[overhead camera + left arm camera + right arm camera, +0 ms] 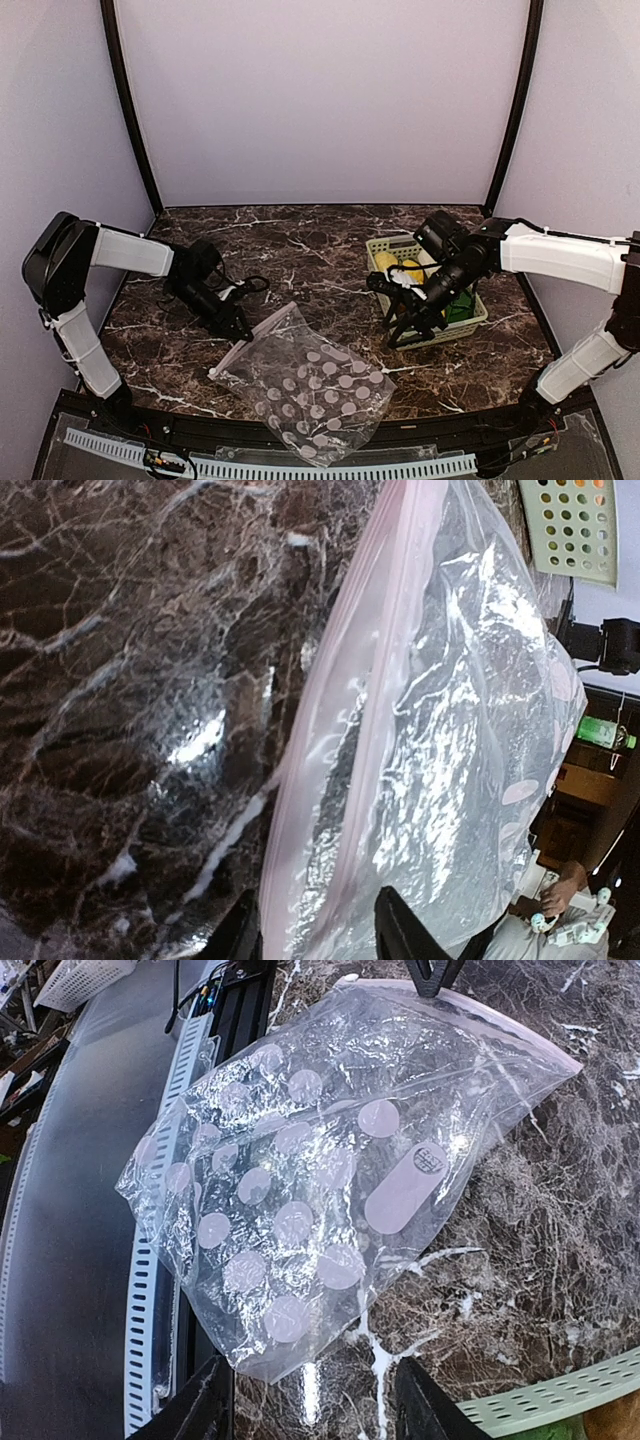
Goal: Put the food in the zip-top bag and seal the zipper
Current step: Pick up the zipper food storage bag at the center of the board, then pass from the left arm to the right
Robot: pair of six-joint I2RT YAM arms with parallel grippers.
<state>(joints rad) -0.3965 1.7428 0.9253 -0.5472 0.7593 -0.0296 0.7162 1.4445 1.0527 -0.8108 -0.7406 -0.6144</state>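
Note:
The clear zip-top bag (318, 385) with whitish dots lies flat and empty on the marble table, near the front middle. Its pinkish zipper (255, 340) runs along the far left edge. My left gripper (238, 328) is open, and in the left wrist view (315, 940) its fingers straddle the zipper (375, 680). My right gripper (398, 332) is open and empty at the basket's front left corner, facing the bag (300, 1190). Yellow lemons (403, 268) and a green piece (462, 305) show in the basket; my right arm hides the other food.
The light-green lattice basket (380, 247) stands at the right middle, and its rim also shows in the right wrist view (560, 1400). A perforated white rail (250, 468) runs along the table's front edge, with the bag's lower corner overhanging it. Purple walls enclose the back and sides.

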